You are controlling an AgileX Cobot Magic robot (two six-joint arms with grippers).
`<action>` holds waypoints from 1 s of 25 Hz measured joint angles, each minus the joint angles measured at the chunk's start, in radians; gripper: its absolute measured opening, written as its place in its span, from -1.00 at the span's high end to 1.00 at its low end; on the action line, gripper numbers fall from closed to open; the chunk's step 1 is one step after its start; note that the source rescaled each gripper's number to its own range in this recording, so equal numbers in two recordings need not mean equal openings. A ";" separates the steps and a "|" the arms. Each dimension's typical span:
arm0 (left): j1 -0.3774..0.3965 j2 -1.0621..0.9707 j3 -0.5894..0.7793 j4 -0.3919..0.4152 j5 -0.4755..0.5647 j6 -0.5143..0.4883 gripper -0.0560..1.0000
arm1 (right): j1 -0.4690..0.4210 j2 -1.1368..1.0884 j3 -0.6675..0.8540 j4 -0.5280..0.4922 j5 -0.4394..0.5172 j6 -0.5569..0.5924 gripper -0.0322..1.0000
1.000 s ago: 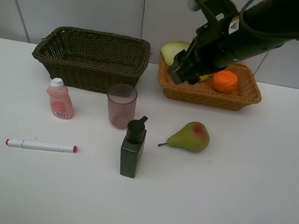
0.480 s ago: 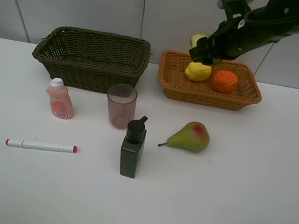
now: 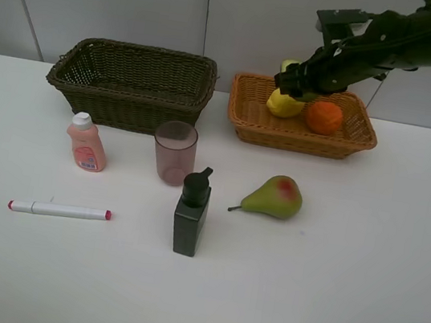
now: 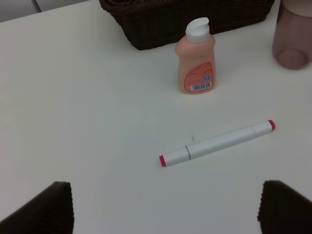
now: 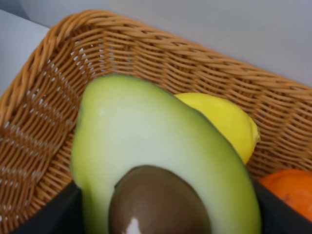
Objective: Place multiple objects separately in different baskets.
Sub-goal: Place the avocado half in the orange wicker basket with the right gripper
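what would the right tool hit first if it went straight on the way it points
Probably the lemon in the orange-tan basket, lying just beyond the avocado half the right tool holds; depth is unclear, maybe the basket floor beside it.

Bright even light, faint shadows; avocado half [image 5: 161,161] slightly blurred.

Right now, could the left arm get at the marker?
Probably yes. The marker lies alone on the bare table, in plain sight ahead of the left gripper, whose jaws stand open. The bottle and cup stand clear of it, and nothing lies over it.
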State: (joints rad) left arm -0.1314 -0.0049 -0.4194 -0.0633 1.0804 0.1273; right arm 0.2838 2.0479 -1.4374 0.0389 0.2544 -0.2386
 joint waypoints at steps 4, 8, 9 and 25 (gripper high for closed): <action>0.000 0.000 0.000 0.000 0.000 0.000 -1.00 | -0.002 0.028 -0.001 0.001 -0.003 0.019 0.88; 0.000 0.000 0.000 0.000 0.000 0.000 -1.00 | -0.002 0.039 -0.001 0.001 -0.003 0.023 0.88; 0.000 0.000 0.000 0.000 0.000 0.000 -1.00 | -0.002 0.038 -0.001 0.001 -0.004 0.023 0.88; 0.000 0.000 0.000 0.000 0.000 0.000 -1.00 | -0.002 0.039 -0.001 0.001 -0.004 0.124 0.88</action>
State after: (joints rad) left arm -0.1314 -0.0049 -0.4194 -0.0633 1.0804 0.1273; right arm 0.2819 2.0871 -1.4385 0.0400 0.2507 -0.1150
